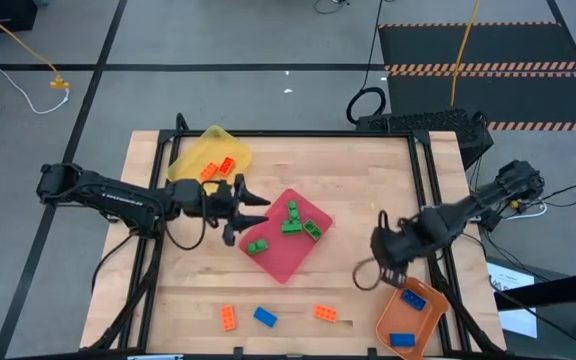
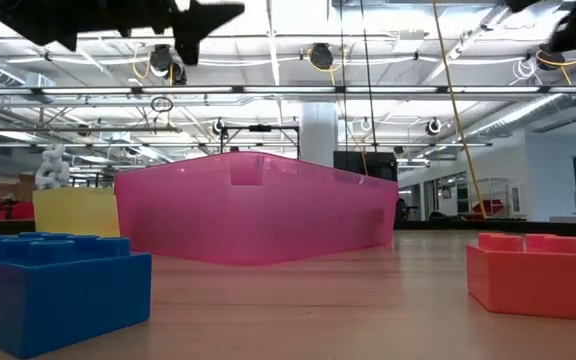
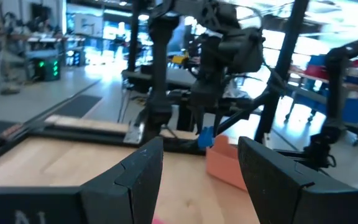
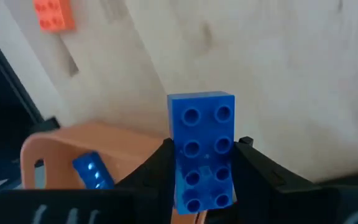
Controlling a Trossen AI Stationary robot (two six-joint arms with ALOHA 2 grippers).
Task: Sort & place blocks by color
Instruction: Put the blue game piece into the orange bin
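My right gripper (image 1: 382, 250) is shut on a blue brick (image 4: 201, 146), above the table beside the orange tray (image 1: 408, 318). That tray holds two blue bricks (image 1: 415, 300). My left gripper (image 1: 248, 207) is open and touches nothing, at the left edge of the pink tray (image 1: 286, 262), which holds green bricks (image 1: 293, 224). The yellow tray (image 1: 200, 152) holds orange bricks (image 1: 216, 168). Two orange bricks (image 1: 228, 318) (image 1: 325, 314) and a blue one (image 1: 265, 317) lie flat on the table near its near edge. My right gripper pinches the blue brick between its two fingers (image 4: 157, 171), one on each long side, at one end of the brick (image 4: 202, 186). The studded face is turned to the wrist camera and the free end juts out past the fingertips. The brick is lifted clear, above the table beside the orange tray's rim (image 4: 73, 146).
The low view shows the loose blue brick (image 2: 53, 285) and an orange one (image 2: 538, 275) close up, with the pink tray (image 2: 253, 205) and yellow tray (image 2: 73, 212) behind. A black frame (image 1: 423, 170) runs along the table's edges. Bare wood (image 1: 368, 170) lies between the pink tray and the right arm.
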